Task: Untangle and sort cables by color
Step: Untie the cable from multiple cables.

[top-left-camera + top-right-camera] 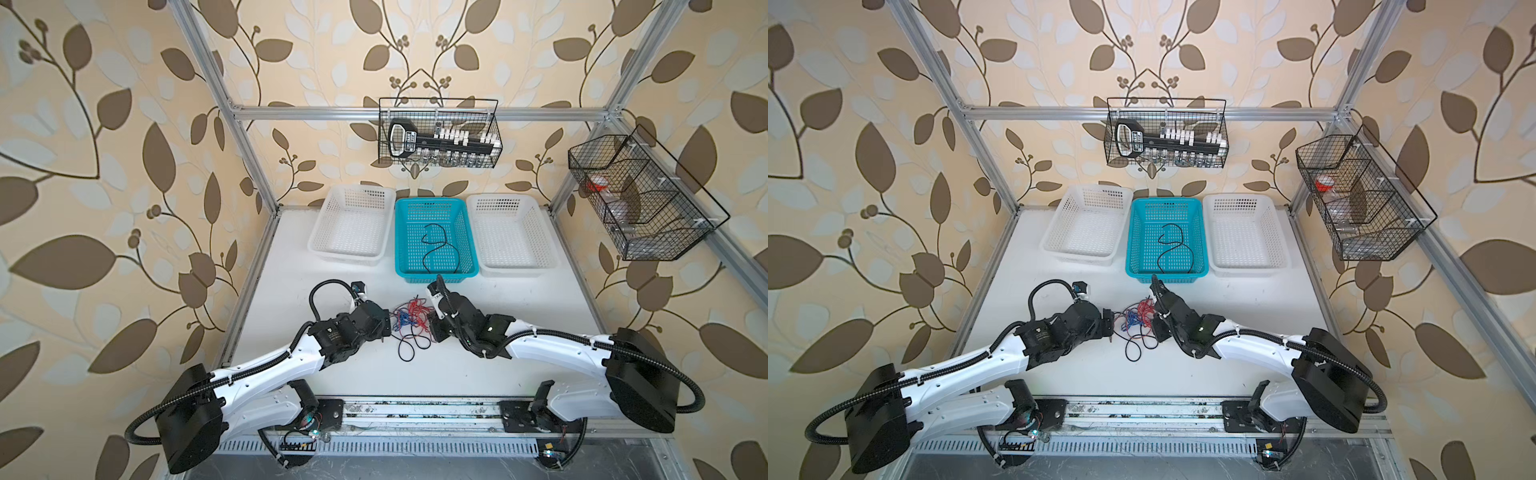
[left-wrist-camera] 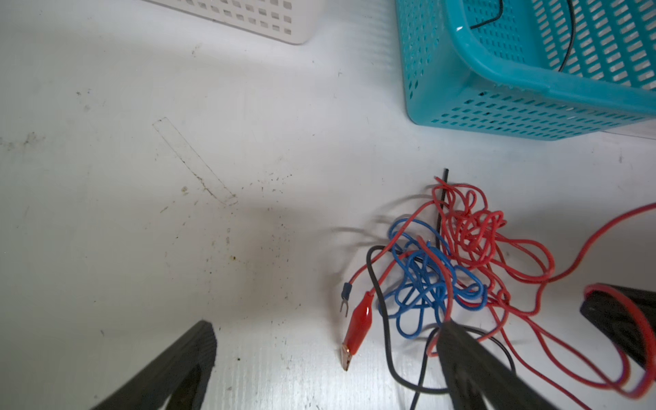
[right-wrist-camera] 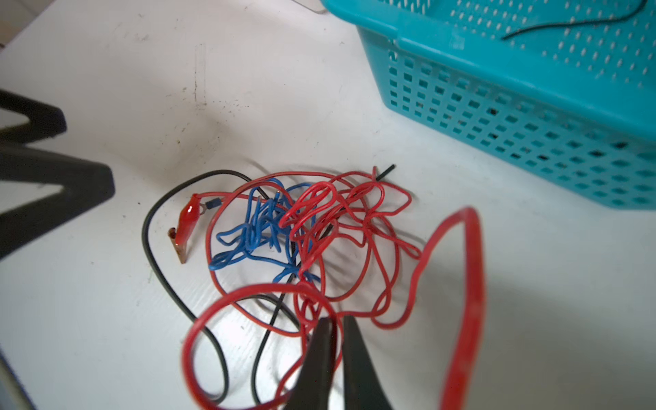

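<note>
Slowly does it — the right gripper [image 3: 335, 321] is pinched shut on a red cable [image 3: 475, 269]; lift gently while the left gripper [image 2: 328, 328], wide open and empty, should pin the tangle [image 2: 426, 277].

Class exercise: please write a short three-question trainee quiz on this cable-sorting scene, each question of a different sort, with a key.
1. True or false: the left gripper is shut.
2. What colour is the lone cable lying in the teal basket? A red, B blue, C black.
3. Fill in: the right gripper is shut on a ___.
Key: 1 false, its jaws stand open; 2 C; 3 red cable.
</note>
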Tool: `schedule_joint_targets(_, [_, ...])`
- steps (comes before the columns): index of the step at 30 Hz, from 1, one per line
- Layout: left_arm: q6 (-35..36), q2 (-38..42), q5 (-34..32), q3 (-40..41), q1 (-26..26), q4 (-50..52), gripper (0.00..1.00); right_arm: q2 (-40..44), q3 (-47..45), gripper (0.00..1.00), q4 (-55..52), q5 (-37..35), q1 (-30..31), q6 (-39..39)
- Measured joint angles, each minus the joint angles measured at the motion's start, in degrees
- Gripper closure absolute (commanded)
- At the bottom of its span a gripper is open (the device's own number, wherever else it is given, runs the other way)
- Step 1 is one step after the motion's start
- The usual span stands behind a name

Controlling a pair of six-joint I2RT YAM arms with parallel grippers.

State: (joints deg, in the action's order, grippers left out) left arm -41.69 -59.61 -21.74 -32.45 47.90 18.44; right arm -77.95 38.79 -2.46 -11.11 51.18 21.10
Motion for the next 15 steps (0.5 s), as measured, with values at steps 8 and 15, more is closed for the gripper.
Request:
schedule_joint_targets(8, [1.77,0.00,2.25,0.00,0.00,-3.80,0.01,5.86,-0.57,1.00,-1.57,0.31,-0.59,-0.85])
schedule_joint_targets(15, [2.73,0.00,2.27,0.52,0.00,-5.01,0.01,15.80,-0.52,1.00,-5.03,3.26,0.55,-5.20])
